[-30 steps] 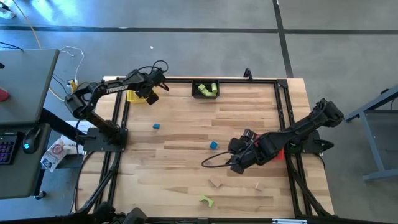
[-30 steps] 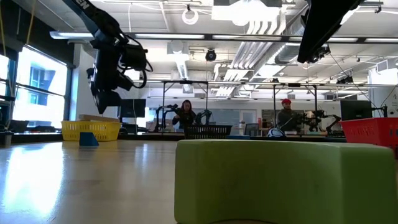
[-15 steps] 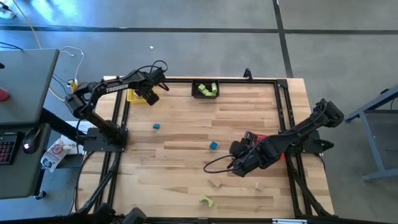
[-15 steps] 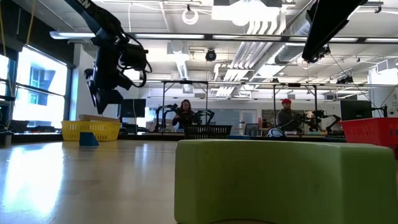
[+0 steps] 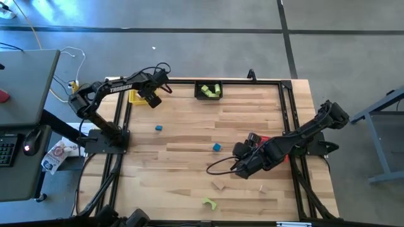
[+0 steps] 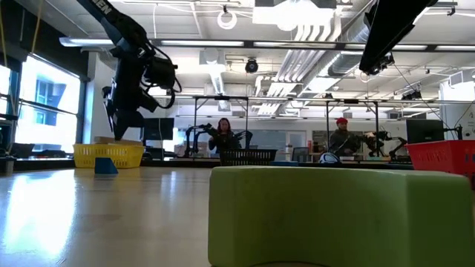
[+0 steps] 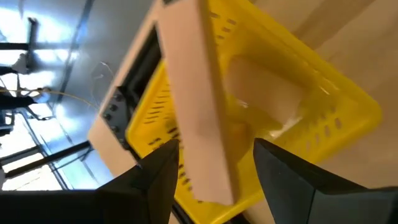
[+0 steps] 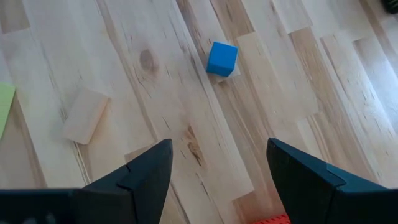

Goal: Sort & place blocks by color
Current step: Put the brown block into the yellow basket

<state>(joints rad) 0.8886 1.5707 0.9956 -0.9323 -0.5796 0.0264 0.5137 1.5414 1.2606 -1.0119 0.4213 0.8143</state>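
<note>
My left gripper [image 5: 152, 98] hangs open above the yellow bin [image 5: 135, 96] at the table's far left. A tan wood bar [image 7: 196, 118] stands between its fingers over the bin [image 7: 298, 106]. My right gripper [image 5: 242, 169] is open and empty, high over the table right of centre. It looks down on a blue cube [image 8: 221, 58] and a tan block [image 8: 84, 115], both lying flat on the table. The blue cube [image 5: 217, 147] lies just left of this gripper. A second blue block [image 5: 158, 127], two tan blocks [image 5: 218, 185] [image 5: 261, 188] and a green block [image 5: 209, 203] lie loose. My left gripper has the tan bar's long side [image 7: 186, 146] close against one finger [image 7: 158, 177]. The other finger [image 7: 283, 177] stands apart from the bar, with yellow bin showing in the gap. I cannot tell whether the gripper touches the bar. The bar runs lengthwise away from the fingers.
A black bin [image 5: 208, 90] with green blocks stands at the far edge. A red bin [image 5: 276, 150] is mostly hidden under my right arm. In the low view the green block [image 6: 334, 215] fills the foreground. People stand in the room beyond the table.
My left gripper has lowered a little over the yellow bin.
</note>
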